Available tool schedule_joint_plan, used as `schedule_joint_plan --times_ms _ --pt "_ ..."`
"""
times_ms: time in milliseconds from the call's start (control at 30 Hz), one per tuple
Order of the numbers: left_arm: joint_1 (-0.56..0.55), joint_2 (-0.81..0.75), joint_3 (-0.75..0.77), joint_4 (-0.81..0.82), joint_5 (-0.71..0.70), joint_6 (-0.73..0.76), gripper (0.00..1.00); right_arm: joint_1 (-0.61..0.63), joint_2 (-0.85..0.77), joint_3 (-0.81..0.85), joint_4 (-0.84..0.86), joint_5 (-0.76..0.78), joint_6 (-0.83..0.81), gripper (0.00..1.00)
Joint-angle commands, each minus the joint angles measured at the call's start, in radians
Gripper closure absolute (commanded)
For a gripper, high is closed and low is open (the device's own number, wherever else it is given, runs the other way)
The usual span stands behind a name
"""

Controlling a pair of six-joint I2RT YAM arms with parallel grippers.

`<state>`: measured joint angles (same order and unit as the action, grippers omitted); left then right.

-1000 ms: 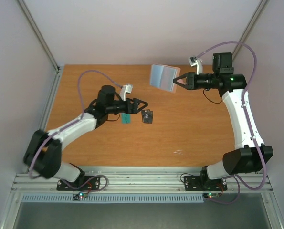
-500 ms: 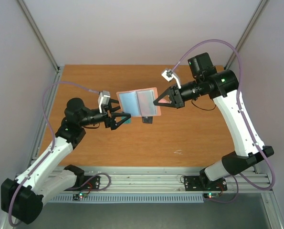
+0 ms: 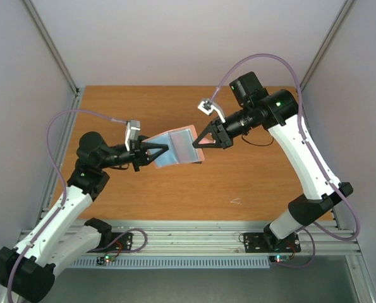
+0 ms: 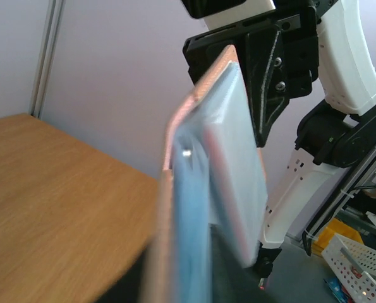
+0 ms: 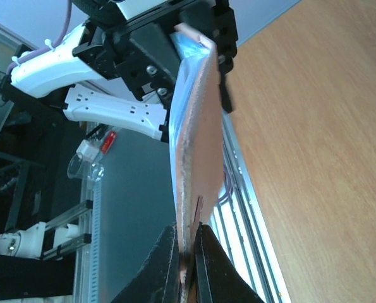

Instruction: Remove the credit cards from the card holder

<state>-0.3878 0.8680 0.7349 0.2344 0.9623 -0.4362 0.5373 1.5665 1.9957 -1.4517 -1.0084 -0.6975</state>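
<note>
Two grippers meet at the card holder (image 3: pixel 175 146), which hangs in the air above the middle of the worktop (image 3: pixel 257 183), opened out with its pale blue-grey inside facing up and its pink outside underneath. The right gripper (image 3: pixel 198 144) is clenched on the holder's right edge. The left gripper (image 3: pixel 162 151) has its jaws around the left edge; we cannot tell whether they press it. Both wrist views catch the pockets edge-on, so we cannot make out any credit cards inside.
</note>
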Motion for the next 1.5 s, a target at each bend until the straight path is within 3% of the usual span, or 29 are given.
schedule_joint_plan --times_ms 0,200,400,567,600,700,933,1200,1467 --pt "0.001 -0.017 0.015 0.048 -0.014 -0.024 0.99 0.025 0.017 0.037 0.02 -0.002 -0.015 0.93" --pt "0.0 -0.01 0.031 0.067 -0.001 -0.001 1.0 0.117 -0.013 -0.049 0.247 0.218 0.078 0.76" --pt "0.0 -0.016 0.028 0.091 -0.011 -0.004 1.0 0.159 -0.051 -0.15 0.463 0.364 0.147 0.72" --pt "0.011 -0.028 0.011 0.1 -0.054 -0.023 1.0 0.155 -0.074 -0.126 0.407 0.247 0.082 0.5" --pt "0.014 -0.032 0.009 0.1 -0.057 -0.022 1.0 0.151 -0.084 -0.125 0.384 0.247 0.06 0.43" --pt "0.017 -0.039 0.01 0.098 -0.046 -0.005 1.0 0.126 -0.111 -0.126 0.322 0.314 0.018 0.35" --pt "0.017 -0.046 0.017 0.086 -0.013 0.022 1.0 0.073 -0.133 -0.106 0.231 0.352 -0.024 0.33" --pt "0.017 -0.045 0.019 0.084 -0.009 0.024 1.0 0.069 -0.06 -0.046 0.15 0.417 -0.01 0.43" --pt "0.017 -0.035 0.025 0.086 -0.004 0.025 1.0 0.127 -0.039 -0.077 0.254 0.557 0.035 0.47"
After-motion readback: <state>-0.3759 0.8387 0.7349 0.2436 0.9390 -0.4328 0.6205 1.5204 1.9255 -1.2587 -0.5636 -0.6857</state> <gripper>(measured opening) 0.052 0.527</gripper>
